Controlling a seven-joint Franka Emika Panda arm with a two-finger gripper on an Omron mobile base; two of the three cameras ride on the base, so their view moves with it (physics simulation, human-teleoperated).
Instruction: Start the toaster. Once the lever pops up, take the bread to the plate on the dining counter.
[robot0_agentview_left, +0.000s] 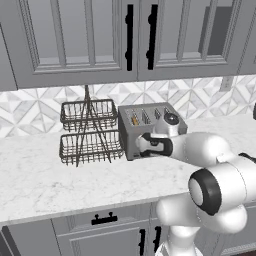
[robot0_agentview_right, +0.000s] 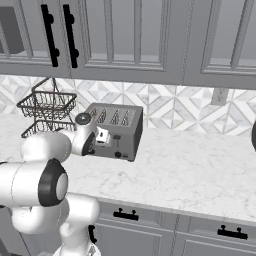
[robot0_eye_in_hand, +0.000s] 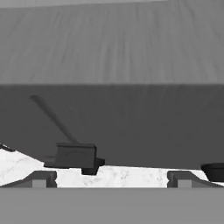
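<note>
You are working the first step, starting the toaster (robot0_agentview_left: 150, 131), which is sitting at the centre of the left base view on the marble worktop (robot0_agentview_left: 40, 185), just right of the two-tier wire basket rack (robot0_agentview_left: 90, 131). The gripper (robot0_agentview_left: 142, 145) is pressing in against the toaster's front face low down; in the right base view the gripper (robot0_agentview_right: 102, 136) is showing left of centre, at the left part of that front. In the hand view the grey front wall is filling the upper frame, and a black lever (robot0_eye_in_hand: 75, 156) is sitting at lower left, already near the bottom of its slot, just above the worktop, with a black knob (robot0_eye_in_hand: 214, 170) at the lower right edge. The two fingertips (robot0_eye_in_hand: 40, 178) are standing wide apart at the bottom of that view and are gripping nothing. The bread (robot0_agentview_left: 135, 119) is showing as a golden sliver in the leftmost slot on the toaster's top. Judging from this, the lever looks at or close to the end of its travel, so the next move is calling for a firm downward finish if it has not latched, then a clean retreat to wait for the pop-up.
</note>
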